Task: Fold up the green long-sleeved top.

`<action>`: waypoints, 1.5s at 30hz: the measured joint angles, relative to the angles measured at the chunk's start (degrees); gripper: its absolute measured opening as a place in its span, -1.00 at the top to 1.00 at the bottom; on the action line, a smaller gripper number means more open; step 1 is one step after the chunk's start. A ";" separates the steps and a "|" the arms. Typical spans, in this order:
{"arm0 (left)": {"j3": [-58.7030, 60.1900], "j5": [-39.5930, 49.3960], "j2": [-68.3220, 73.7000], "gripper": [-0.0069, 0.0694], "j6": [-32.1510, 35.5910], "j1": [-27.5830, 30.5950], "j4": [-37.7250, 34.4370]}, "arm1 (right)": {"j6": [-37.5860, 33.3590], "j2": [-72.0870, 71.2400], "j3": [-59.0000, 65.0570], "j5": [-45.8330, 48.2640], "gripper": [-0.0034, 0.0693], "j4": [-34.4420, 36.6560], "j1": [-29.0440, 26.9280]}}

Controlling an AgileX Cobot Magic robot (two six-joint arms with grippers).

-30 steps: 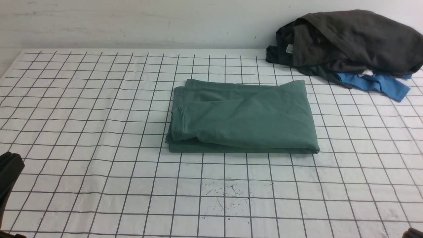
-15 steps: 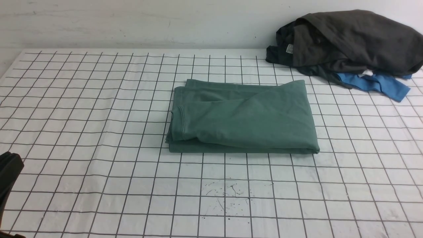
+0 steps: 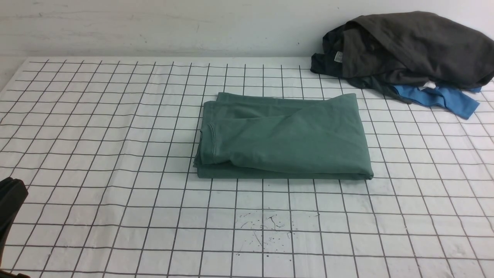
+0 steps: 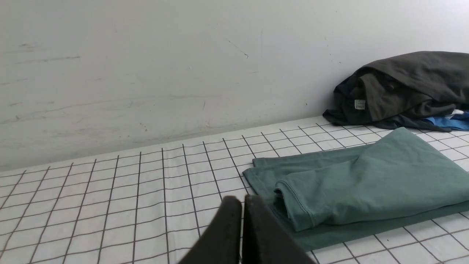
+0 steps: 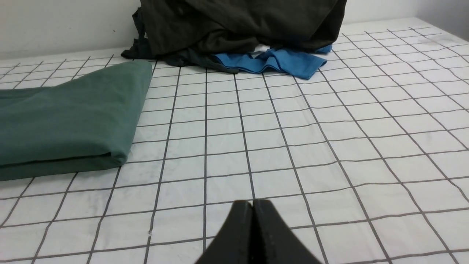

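Note:
The green long-sleeved top [image 3: 283,137] lies folded into a thick rectangle in the middle of the gridded white table cover, with a hemmed edge showing on its left side. My left gripper [image 4: 242,200] is shut and empty, held well above the cover, short of the top's [image 4: 366,183] left end. Only a black piece of my left arm [image 3: 10,204] shows at the front view's left edge. My right gripper [image 5: 253,202] is also shut and empty, over bare cover to the right of the top [image 5: 66,117]. Neither gripper touches the top.
A heap of dark grey-brown garments [image 3: 409,50] sits at the back right against the wall, with a bright blue garment [image 3: 440,98] sticking out beneath it. Ink specks [image 3: 266,227] mark the cover in front of the top.
A sliver of the right arm at the front view's lower right corner has slipped out of frame. The left arm's black piece has not moved. The top has not moved.

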 joint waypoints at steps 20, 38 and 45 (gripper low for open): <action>16.87 2.06 -14.97 0.84 -27.31 5.98 28.03 | -0.12 0.00 0.00 0.06 0.94 0.34 -0.06; 16.88 11.85 -14.97 0.84 -33.21 7.47 35.00 | -0.12 0.00 0.00 0.06 0.94 0.34 -0.06; 16.88 11.85 -14.97 0.84 -33.21 7.47 34.96 | -0.12 0.00 0.00 0.06 0.94 0.28 -0.06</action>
